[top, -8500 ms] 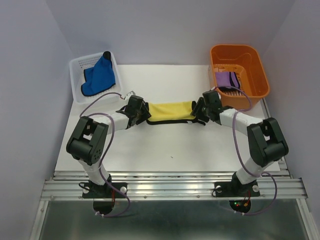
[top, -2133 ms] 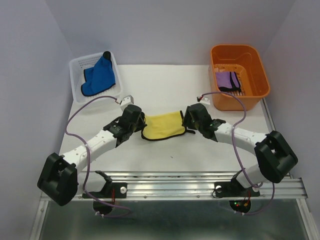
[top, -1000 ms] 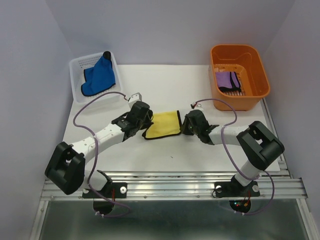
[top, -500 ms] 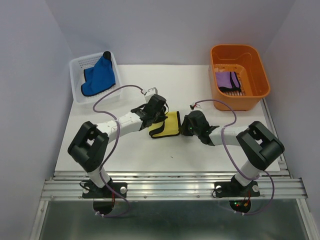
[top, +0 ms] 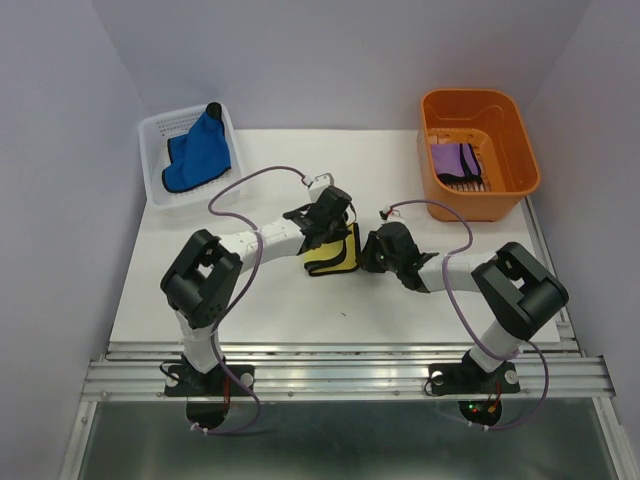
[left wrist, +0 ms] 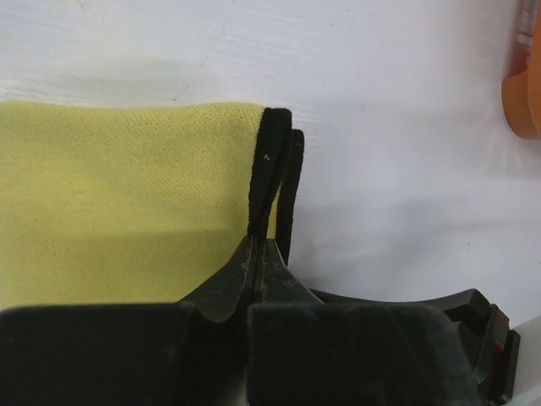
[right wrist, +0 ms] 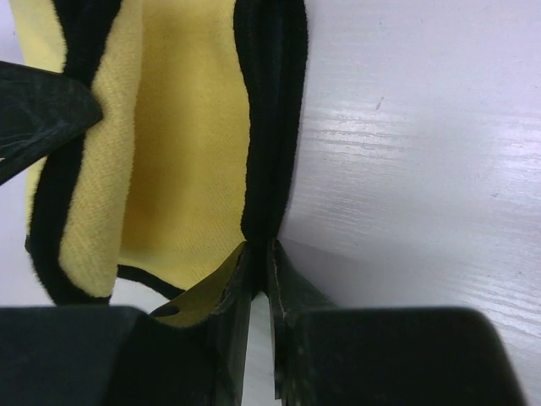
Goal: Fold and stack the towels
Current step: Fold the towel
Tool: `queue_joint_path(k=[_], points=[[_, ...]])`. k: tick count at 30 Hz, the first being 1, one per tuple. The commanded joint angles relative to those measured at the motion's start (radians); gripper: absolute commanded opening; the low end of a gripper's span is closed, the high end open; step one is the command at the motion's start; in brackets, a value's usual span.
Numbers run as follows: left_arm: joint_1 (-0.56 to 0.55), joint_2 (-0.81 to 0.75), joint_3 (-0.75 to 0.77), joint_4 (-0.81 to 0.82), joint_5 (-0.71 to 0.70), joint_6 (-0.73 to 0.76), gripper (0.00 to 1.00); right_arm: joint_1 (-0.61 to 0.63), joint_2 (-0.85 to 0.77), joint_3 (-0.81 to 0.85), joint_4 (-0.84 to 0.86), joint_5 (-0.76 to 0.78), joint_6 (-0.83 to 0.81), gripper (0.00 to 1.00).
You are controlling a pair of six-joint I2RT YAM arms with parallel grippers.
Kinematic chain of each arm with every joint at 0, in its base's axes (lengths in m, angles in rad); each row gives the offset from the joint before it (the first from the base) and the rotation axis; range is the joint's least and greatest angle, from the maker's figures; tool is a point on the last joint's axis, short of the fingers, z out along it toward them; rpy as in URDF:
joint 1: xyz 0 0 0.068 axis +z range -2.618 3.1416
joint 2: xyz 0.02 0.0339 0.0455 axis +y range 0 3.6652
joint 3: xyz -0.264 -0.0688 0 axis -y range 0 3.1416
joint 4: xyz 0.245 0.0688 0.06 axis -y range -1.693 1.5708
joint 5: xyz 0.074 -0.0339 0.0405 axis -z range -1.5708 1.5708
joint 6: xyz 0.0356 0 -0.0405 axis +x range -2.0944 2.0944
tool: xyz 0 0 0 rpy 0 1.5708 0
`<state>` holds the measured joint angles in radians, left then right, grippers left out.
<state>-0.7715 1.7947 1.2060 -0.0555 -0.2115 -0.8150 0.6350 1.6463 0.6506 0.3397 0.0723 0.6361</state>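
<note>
The yellow towel (top: 333, 252) with dark edging lies folded narrow in the middle of the table. My left gripper (top: 340, 232) is shut on its black edge (left wrist: 264, 182), above the towel's right side. My right gripper (top: 366, 256) pinches the towel's right black edge (right wrist: 269, 127) from the right, shut on it. The two grippers are close together over the towel. The blue towel (top: 199, 152) hangs crumpled in the white mesh basket (top: 160, 130) at the back left. The purple towel (top: 455, 160) lies folded in the orange bin (top: 478, 110) at the back right.
The white table (top: 330, 170) stretches between the basket and the bin. Purple cables (top: 250, 185) loop off both arms above the table. A metal rail (top: 340, 375) runs along the near edge.
My left gripper has carried the towel's left edge rightward across the towel toward my right gripper, and the towel now shows about half as wide. My right gripper has moved left, down and toward the near edge.
</note>
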Motion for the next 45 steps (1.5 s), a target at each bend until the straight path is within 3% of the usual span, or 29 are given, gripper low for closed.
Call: queue_joint_path(k=[1,24,27,30,32,40,41,45], points=[[-0.009,0.029,0.062,0.011,-0.011,-0.013,0.00,-0.001,0.024,-0.035,-0.018,-0.020,-0.001,0.18],[-0.045,0.127,0.109,-0.004,0.003,-0.062,0.00,-0.001,0.018,-0.062,-0.001,-0.022,0.025,0.18],[-0.048,0.118,0.116,-0.006,0.011,-0.055,0.19,-0.001,0.006,-0.060,-0.017,-0.019,0.025,0.21],[-0.057,0.086,0.128,-0.006,0.006,-0.036,0.31,-0.001,-0.025,-0.058,-0.045,-0.009,0.028,0.23],[-0.060,0.055,0.132,-0.006,-0.006,-0.029,0.45,-0.003,-0.063,-0.054,-0.067,0.018,0.028,0.24],[-0.061,-0.101,0.078,-0.014,-0.040,0.010,0.66,-0.003,-0.252,-0.025,-0.235,0.093,0.010,0.36],[-0.063,-0.144,0.066,-0.018,-0.055,0.016,0.71,-0.001,-0.275,-0.023,-0.251,0.102,0.005,0.39],[-0.063,-0.270,-0.040,-0.026,-0.104,0.023,0.85,-0.003,-0.361,0.001,-0.329,0.093,-0.039,0.66]])
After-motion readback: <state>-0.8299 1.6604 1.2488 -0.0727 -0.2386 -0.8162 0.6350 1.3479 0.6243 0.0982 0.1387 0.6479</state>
